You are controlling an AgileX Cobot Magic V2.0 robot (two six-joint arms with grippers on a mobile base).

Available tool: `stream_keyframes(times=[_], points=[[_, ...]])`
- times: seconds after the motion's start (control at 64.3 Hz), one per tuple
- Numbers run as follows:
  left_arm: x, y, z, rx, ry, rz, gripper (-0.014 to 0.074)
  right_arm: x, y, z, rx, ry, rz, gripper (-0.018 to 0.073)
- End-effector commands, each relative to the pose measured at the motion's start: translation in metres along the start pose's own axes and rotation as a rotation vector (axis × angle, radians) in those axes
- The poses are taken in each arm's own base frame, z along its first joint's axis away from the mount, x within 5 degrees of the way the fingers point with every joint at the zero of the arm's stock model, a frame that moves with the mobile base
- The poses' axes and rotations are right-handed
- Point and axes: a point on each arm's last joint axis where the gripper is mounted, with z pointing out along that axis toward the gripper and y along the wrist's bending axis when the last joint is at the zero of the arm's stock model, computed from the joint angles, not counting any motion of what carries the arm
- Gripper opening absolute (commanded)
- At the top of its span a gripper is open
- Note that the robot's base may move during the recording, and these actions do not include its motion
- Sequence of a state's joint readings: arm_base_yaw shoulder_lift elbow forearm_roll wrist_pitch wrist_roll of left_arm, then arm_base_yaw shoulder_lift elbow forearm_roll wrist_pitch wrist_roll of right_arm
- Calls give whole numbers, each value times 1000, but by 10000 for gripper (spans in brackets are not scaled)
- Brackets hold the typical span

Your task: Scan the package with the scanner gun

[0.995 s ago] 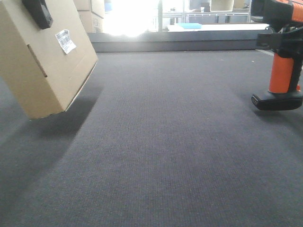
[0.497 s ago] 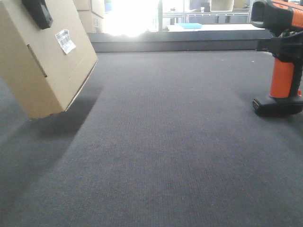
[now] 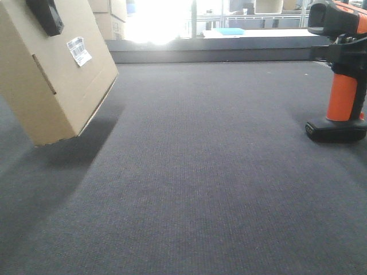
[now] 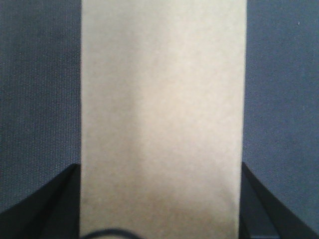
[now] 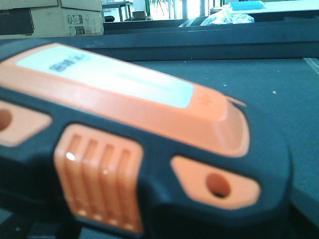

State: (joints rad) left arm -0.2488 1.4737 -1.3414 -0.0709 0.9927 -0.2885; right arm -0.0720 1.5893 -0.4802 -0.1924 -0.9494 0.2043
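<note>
front view, package: the package (image 3: 57, 80) hangs tilted over the left edge of the grey tabletop (image 3: 206, 183), with its barcode label (image 3: 79, 50) facing up and to the right.
front view, scanner: the scanner gun (image 3: 342, 94) stands upright at the right edge, its nose aimed left toward the label and well apart from it.
left wrist view: the left gripper (image 4: 159, 199) is clamped across the package.
right wrist view: the scanner's head fills the frame; the right gripper (image 3: 344, 54) seems closed around its neck.
</note>
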Motion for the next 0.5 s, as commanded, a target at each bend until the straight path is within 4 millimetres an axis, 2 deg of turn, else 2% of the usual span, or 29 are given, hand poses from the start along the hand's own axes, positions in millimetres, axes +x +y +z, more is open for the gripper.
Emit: stream_keyframes(times=[0.0, 0.249, 0.482], points=[[-2, -3, -5, 16, -23, 4, 88, -6, -1, 0, 4, -45, 4, 475], [-1, -3, -5, 16, -22, 4, 88, 0, -2, 0, 18, 15, 6, 568], [-1, -3, -5, 16, -22, 4, 88, 3, -7, 0, 71, 49, 41, 566]])
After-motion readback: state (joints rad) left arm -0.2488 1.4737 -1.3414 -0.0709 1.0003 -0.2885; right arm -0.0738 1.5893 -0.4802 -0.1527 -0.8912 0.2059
